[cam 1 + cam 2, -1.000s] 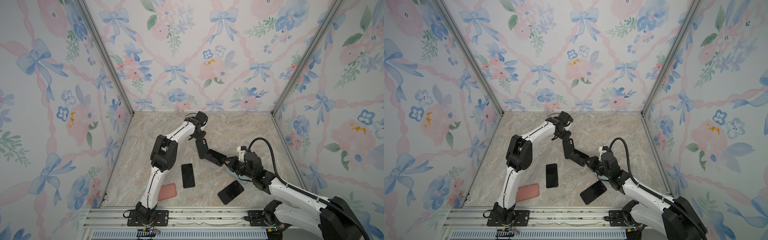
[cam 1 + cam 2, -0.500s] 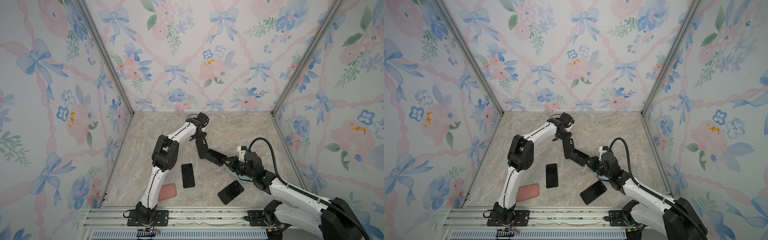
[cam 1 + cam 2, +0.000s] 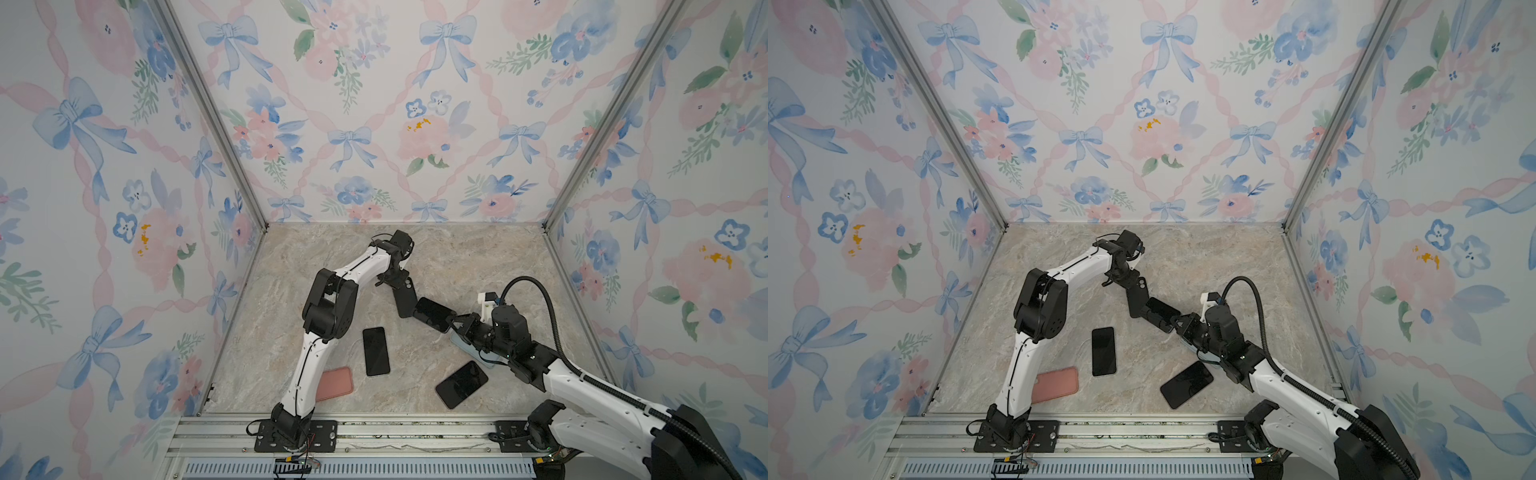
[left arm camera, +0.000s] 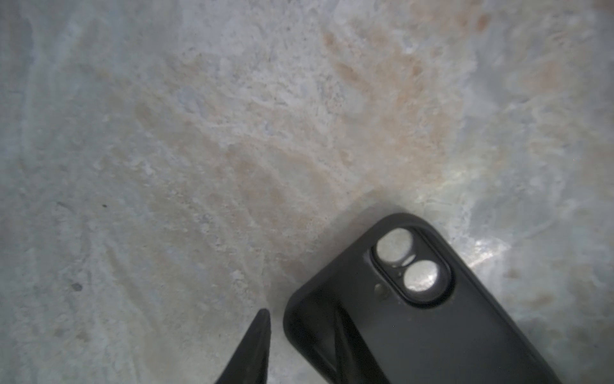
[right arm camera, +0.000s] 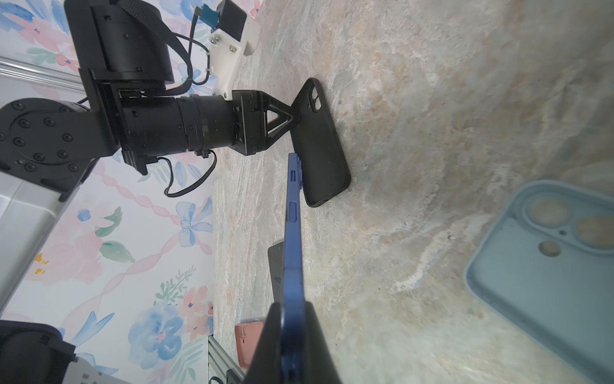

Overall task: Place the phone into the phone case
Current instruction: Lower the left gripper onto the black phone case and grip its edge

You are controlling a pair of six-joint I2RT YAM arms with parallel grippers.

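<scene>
In both top views, near the worktop's (image 3: 478, 257) middle, the right gripper (image 3: 455, 323) clamps the blue phone (image 3: 433, 313). The black case (image 3: 405, 297) lies straight ahead along the phone's long axis, its own axis angled to it. The left gripper (image 3: 395, 281), farther back, is at the case's camera end.

Left wrist: one finger (image 4: 259, 345) stands just off the case's edge, so whether it grips I cannot tell.

Right wrist: the phone, edge-on, reaches the case's side. No writing is legible.

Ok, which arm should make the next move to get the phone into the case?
Right. The right hand pinches the blue phone edge-on, its free end close to the black case. The left hand is closing on that case's rim, so it likely should just steady it.
</scene>
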